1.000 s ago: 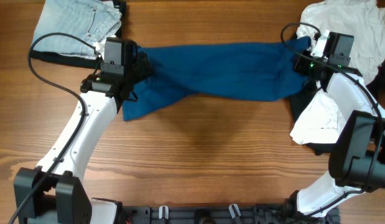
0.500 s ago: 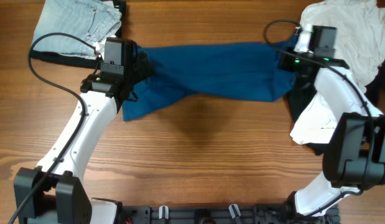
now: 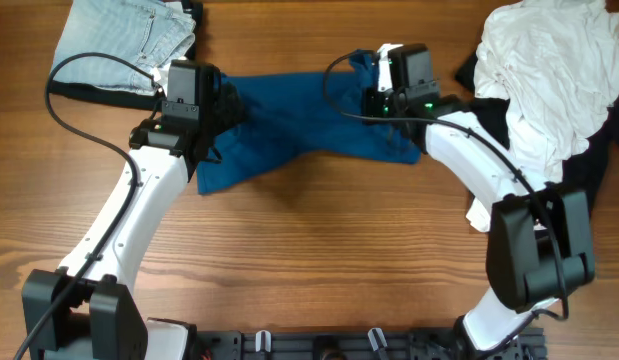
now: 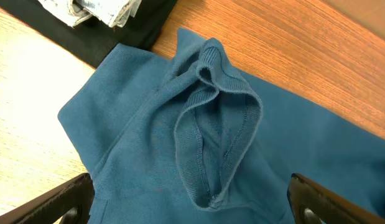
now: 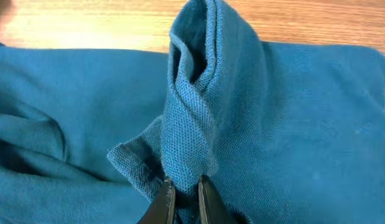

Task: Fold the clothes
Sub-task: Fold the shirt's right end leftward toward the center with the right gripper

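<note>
- Clamps right gripper [image 5: 183,186] jaws tight on a bunched blue shirt [image 5: 292,124] edge, on the table [image 3: 319,260].
- Spreads left gripper [image 4: 192,202] jaws wide over what seems a sleeve, gripping nothing.
- Looks early: shirt mid-fold, white pile [image 3: 549,70] untouched.

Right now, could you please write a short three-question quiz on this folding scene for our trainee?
1. True or false: the right hand is shut on a pinched fold of the blue shirt.
2. Which item lies at the top left of the overhead view? A) a red towel B) light denim jeans C) a cardboard box
3. Fill in: the left hand sits over the shirt with its fingers ____.

Key: 1 true; 2 B; 3 open.
</note>
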Controlling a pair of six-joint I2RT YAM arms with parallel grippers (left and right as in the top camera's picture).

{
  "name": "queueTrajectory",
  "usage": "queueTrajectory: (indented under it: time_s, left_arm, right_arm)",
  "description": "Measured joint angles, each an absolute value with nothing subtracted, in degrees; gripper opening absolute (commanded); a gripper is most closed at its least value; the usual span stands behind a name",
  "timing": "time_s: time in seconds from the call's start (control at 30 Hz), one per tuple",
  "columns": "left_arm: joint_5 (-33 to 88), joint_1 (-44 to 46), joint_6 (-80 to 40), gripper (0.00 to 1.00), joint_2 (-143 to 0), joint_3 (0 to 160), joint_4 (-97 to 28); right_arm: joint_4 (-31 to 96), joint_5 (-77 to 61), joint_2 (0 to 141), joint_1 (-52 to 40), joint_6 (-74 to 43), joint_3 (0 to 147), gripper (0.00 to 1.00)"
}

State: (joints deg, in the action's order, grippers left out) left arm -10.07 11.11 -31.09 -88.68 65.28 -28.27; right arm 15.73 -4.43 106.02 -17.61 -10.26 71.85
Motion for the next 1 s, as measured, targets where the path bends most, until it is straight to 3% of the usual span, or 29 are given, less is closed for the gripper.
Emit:
queueTrajectory:
  time_s: [0.07,0.13,0.2,0.23,0.27,0.47,0.5,0.6,0.63,0.87,1.0]
  left_arm:
    - [-10.02,11.11,-31.09,1.00,-88.68,65.28,-28.27]
    - [-10.02,11.11,-31.09,1.00,-88.68,65.28,-28.27]
    - [-10.02,11.11,-31.09,1.00,-88.68,65.28,-28.27]
    - [-10.02,11.11,-31.09,1.00,-88.68,65.28,-28.27]
    - [-10.02,11.11,-31.09,1.00,-88.68,65.28,-28.27]
    - [-10.02,11.11,-31.07,1.00,-88.68,65.28,-28.82]
    - [-10.02,11.11,-30.72,1.00,-88.68,65.28,-30.22]
    - [-10.00,10.81,-29.43,1.00,-88.68,65.28,-32.93]
    - [-10.02,10.35,-28.95,1.00,-88.68,65.28,-33.74]
    - [-10.00,8.23,-28.10,1.00,-88.68,65.28,-34.37]
    - [-10.02,8.23,-28.10,1.00,-88.68,65.28,-34.37]
  right_arm:
    - [15.22,-4.34,107.39,-18.83,-10.37,71.85,0.04]
    - [14.26,-4.21,108.99,-20.29,-10.39,71.85,0.31]
    - [13.37,-4.27,109.73,-21.69,-10.41,71.85,0.79]
    - [12.43,-4.82,109.73,-22.50,-9.82,71.90,0.89]
    - [12.84,-5.10,109.73,-22.98,-9.78,72.23,0.92]
    - [27.51,-6.66,107.70,-23.75,-4.89,81.97,0.90]
    - [28.67,-5.48,106.26,-23.59,-4.82,82.70,0.86]
    - [31.81,-2.50,104.20,-21.74,-5.04,83.96,0.56]
    - [34.46,-1.83,104.47,-20.32,-5.74,84.03,0.51]
    - [41.32,-5.17,111.90,-18.06,-8.08,83.81,0.50]
    - [40.88,-11.03,113.69,-18.98,-8.56,83.79,0.45]
